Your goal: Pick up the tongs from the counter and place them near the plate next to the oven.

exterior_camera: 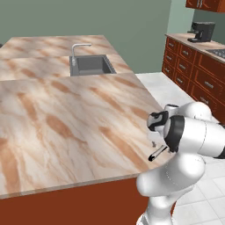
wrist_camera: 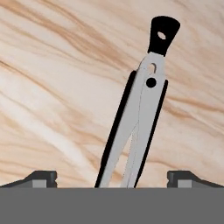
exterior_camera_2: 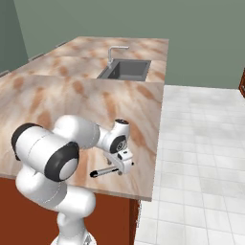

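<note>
The tool (wrist_camera: 112, 177) is hanging spread over the tongs (wrist_camera: 140, 113) lying on the surface (exterior_camera: 66, 127); gripping off-centre is risking them tipping out

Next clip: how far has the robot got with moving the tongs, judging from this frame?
Early stage. Done: the hand has been brought over the tongs, which lie flat on the counter near its front corner. In hand: lining up the grasp; the fingertips stand wide apart on either side of the tongs, not closed. Left: gripping, lifting, carrying to the plate by the oven and setting them down.
</note>
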Controlling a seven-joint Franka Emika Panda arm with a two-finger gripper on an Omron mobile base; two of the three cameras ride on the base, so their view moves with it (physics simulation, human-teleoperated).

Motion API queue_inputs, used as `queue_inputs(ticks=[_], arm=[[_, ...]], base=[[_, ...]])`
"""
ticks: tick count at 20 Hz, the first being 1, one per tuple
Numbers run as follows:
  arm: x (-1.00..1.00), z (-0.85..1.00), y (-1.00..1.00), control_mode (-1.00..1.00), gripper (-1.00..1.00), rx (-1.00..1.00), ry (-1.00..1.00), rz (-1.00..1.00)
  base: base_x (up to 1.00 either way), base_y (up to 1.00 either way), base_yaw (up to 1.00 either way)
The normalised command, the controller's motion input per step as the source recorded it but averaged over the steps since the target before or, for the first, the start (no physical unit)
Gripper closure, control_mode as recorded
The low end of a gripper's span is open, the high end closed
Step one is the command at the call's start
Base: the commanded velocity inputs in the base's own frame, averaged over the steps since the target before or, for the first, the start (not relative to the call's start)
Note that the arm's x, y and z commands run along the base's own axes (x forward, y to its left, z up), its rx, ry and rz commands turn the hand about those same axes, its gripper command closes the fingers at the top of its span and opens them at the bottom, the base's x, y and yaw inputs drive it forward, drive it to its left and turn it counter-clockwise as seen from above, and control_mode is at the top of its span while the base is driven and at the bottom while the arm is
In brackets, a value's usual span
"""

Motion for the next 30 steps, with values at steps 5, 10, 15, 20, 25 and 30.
queue_inputs(ticks=[5,10,15,20,25,30], arm=[[0.09,-0.40,0.00,-1.00,1.00,0.01,0.04,0.00],[0.03,-0.29,0.00,-1.00,1.00,0.00,0.04,0.00],[-0.07,-0.15,0.00,-1.00,1.00,0.00,-0.06,-0.02],[-0.33,0.22,-0.16,-1.00,1.00,0.03,-0.13,-0.21],[-0.10,0.65,-0.21,-1.00,1.00,0.03,-0.02,-0.23],[-0.02,0.86,-0.11,-1.00,1.00,0.00,-0.04,-0.14]], base=[[0.00,0.00,0.00],[0.00,0.00,0.00],[0.00,0.00,0.00],[0.00,0.00,0.00],[0.00,0.00,0.00],[0.00,0.00,0.00]])
